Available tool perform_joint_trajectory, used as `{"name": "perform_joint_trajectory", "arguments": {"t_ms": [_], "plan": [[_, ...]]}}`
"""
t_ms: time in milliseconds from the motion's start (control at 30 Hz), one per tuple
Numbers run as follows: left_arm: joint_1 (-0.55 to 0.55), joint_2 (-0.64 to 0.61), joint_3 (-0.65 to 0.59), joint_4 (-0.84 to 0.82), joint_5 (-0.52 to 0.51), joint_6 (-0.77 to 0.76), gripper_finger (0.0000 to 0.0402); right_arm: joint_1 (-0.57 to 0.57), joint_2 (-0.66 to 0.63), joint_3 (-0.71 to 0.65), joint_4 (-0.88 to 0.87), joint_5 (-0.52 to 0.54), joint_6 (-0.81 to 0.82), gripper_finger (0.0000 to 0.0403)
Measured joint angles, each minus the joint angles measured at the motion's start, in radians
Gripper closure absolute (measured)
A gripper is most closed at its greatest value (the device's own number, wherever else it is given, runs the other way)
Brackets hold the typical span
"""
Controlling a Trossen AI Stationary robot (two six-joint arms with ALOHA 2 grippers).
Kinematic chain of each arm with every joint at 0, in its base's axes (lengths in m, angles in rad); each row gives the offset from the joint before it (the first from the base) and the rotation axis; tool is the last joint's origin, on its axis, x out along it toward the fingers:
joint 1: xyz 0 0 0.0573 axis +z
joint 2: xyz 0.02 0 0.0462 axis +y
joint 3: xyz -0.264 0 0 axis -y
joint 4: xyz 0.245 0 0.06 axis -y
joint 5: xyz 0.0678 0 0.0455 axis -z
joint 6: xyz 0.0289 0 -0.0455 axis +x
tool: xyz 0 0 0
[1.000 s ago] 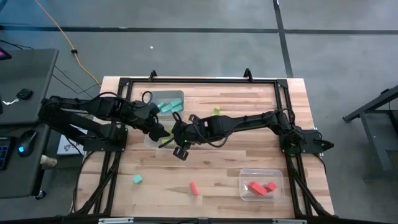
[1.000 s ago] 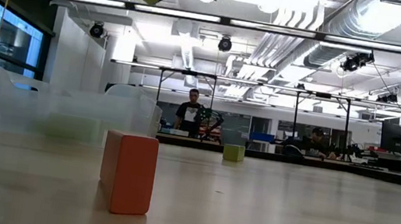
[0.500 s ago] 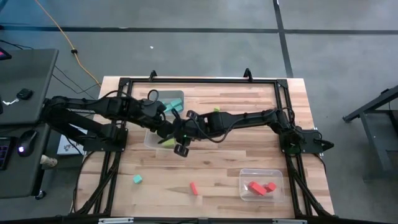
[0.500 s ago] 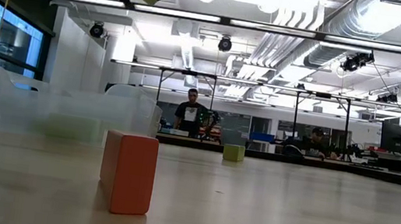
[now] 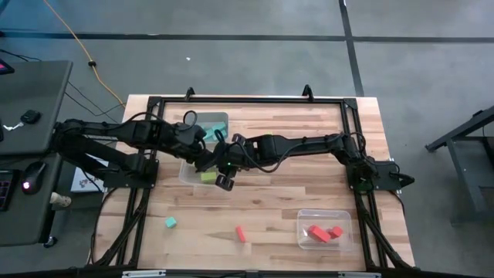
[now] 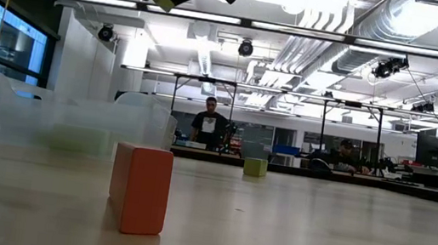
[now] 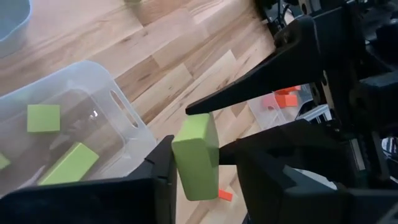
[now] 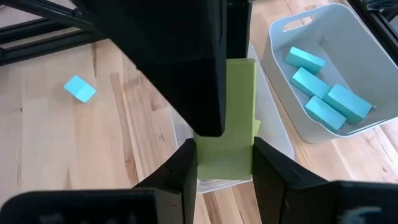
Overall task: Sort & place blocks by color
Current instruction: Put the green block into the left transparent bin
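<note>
I have the lime green bar [image 8: 227, 118] pinched in the right gripper [image 8: 224, 158], left gripper [image 7: 198, 163] closing on the same bar mid-air, just above the clear bin [image 7: 118, 109]. Risk, I judge: right lets go early, bar twists and drops outside.

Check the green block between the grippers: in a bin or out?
Out. The green block is held in the air between both grippers, above the clear bin.

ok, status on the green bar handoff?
Left gripper and right gripper both on green bar, midair over clear bin. Nothing blocking.
</note>
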Motion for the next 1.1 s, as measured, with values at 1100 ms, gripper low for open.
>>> {"name": "perform_joint_trajectory", "arguments": {"t_ms": [1100], "plan": [[0.001, 0.000, 0.000, -0.055, -0.116, 0.118, 0.0401, -0.017, 0.000, -0.001, -0.023, -0.043, -0.054, 0.0323]]}}
